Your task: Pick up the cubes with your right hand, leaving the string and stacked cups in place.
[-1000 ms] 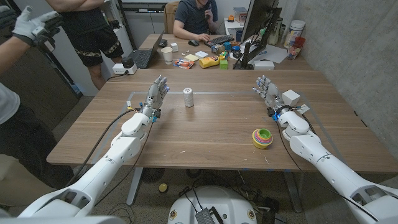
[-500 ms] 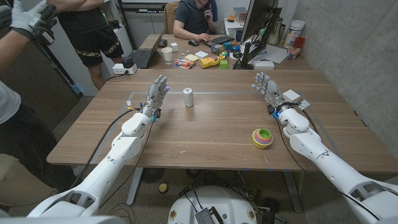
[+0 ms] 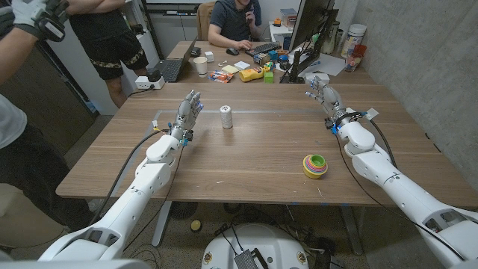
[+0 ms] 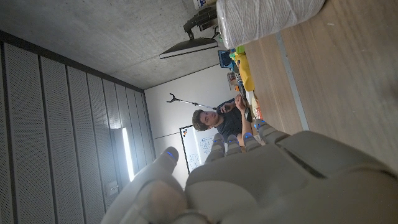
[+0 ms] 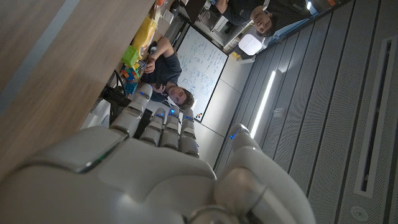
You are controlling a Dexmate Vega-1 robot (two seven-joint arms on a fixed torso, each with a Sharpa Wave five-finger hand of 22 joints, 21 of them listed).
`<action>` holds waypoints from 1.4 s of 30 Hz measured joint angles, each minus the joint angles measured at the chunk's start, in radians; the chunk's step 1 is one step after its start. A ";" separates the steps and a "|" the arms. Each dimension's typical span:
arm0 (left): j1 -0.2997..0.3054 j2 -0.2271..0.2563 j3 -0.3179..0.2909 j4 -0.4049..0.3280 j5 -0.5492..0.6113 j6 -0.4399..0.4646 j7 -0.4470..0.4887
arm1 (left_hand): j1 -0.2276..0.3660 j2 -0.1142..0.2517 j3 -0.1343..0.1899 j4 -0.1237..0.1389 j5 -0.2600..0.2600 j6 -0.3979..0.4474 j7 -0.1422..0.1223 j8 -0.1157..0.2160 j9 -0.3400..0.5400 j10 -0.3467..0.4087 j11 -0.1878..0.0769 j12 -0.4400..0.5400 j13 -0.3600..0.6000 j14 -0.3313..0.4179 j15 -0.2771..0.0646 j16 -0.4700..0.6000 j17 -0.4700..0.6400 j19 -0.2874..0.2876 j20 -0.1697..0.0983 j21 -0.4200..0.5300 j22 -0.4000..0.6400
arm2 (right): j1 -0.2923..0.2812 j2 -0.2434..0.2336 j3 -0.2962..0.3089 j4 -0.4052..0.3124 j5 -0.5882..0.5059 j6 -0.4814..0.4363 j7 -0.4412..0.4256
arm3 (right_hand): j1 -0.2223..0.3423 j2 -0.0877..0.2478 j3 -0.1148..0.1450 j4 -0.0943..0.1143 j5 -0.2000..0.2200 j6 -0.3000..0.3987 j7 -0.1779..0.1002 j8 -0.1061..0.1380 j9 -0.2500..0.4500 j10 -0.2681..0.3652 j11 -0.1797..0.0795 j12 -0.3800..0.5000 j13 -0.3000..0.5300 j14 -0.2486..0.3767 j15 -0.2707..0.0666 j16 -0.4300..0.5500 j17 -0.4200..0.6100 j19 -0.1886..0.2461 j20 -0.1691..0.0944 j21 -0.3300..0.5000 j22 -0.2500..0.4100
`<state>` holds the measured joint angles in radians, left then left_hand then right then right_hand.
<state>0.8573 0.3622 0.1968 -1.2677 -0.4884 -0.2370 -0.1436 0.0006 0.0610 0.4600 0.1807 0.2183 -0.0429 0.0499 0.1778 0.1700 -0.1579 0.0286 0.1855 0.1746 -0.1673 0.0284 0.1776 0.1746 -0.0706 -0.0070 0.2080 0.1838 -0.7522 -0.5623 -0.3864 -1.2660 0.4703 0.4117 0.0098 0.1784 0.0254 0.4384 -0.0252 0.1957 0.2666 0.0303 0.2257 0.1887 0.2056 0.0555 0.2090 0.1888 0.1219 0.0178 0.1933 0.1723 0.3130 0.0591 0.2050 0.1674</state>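
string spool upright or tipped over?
Upright. In the head view the spool stands on its end on the table, taller than wide, beside the left hand and not touching it.

On the counter [image 3: 246, 161] stand one spool of string [image 3: 226, 116] and one stack of cups [image 3: 314, 166]. Two robot hands reach over it, the left robot hand [image 3: 188, 110] and the right robot hand [image 3: 323, 93].
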 measured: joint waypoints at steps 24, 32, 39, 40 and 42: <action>-0.032 -0.048 -0.040 0.056 0.036 0.003 -0.028 | 0.000 0.000 -0.009 0.001 0.004 0.000 0.000 0.000 0.000 0.000 0.000 0.000 0.000 0.000 0.000 0.000 0.000 0.000 0.000 0.000 0.000 | 0.031 -0.073 0.004 -0.056 -0.259 0.049 -0.158 | 0.152 -0.041 0.014 -0.122 0.000 0.059 -0.075 -0.004 0.000 0.021 -0.065 -0.008 0.000 0.060 -0.032 0.000 0.000 0.097 0.030 0.006 0.000; -0.030 -0.055 -0.045 0.054 0.043 0.003 -0.032 | 0.000 0.000 -0.009 0.001 0.004 0.000 0.000 0.000 0.000 0.000 0.000 0.000 0.000 0.000 0.000 0.000 0.000 0.000 0.000 0.000 0.000 | 0.028 -0.102 0.022 -0.099 -0.350 0.039 -0.231 | 0.209 -0.042 0.016 -0.136 0.004 0.082 -0.144 -0.004 0.000 0.006 -0.080 -0.012 0.000 0.053 -0.017 -0.005 0.000 0.108 0.041 0.002 0.000; -0.022 -0.056 -0.048 0.042 0.046 0.003 -0.032 | 0.000 0.000 -0.009 0.001 0.004 0.000 0.000 0.000 0.000 0.000 0.000 0.000 0.000 0.000 0.000 0.000 0.000 0.000 0.000 0.000 0.000 | 0.017 -0.123 0.041 -0.142 -0.444 0.009 -0.316 | 0.250 -0.045 0.020 -0.141 0.008 0.085 -0.165 -0.008 0.005 -0.017 -0.103 -0.018 0.000 0.033 -0.020 -0.009 0.000 0.089 0.048 -0.010 0.000; -0.020 -0.056 -0.049 0.039 0.046 0.003 -0.032 | 0.000 0.000 -0.009 0.001 0.004 0.000 0.000 0.000 0.000 0.000 0.000 0.000 0.000 0.000 0.000 0.000 0.000 0.000 0.000 0.000 0.000 | 0.015 -0.126 0.044 -0.150 -0.465 0.002 -0.336 | 0.250 -0.045 0.020 -0.141 0.008 0.082 -0.168 -0.008 0.005 -0.022 -0.108 -0.018 0.000 0.033 -0.020 -0.009 0.000 0.086 0.047 -0.014 0.000; -0.016 -0.056 -0.050 0.034 0.046 0.003 -0.029 | 0.000 0.000 -0.009 0.001 0.004 0.000 0.000 0.000 0.000 0.000 0.000 0.000 0.000 0.000 0.000 0.000 0.000 0.000 0.000 0.000 0.000 | 0.010 -0.134 0.051 -0.165 -0.498 -0.013 -0.365 | 0.255 -0.050 0.018 -0.142 0.008 0.079 -0.176 -0.008 0.005 -0.031 -0.113 -0.021 0.000 0.027 -0.025 -0.012 0.000 0.078 0.051 -0.018 0.000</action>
<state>0.8411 0.3059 0.1472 -1.2336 -0.4420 -0.2336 -0.1730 0.0006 0.0609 0.4507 0.1819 0.2223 -0.0429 0.0499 0.1777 0.1699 -0.1579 0.0286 0.1855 0.1745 -0.1672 0.0284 0.1775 0.1744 -0.0705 -0.0070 0.2080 0.1837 -0.7422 -0.6959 -0.3357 -1.4313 -0.0273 0.3989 -0.3549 0.4336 -0.0246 0.4567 -0.1673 0.2035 0.3453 -0.1457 0.2175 0.1933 0.1742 -0.0570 0.1884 0.1884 0.1493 -0.0070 0.1808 0.1725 0.3908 0.1101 0.1875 0.1677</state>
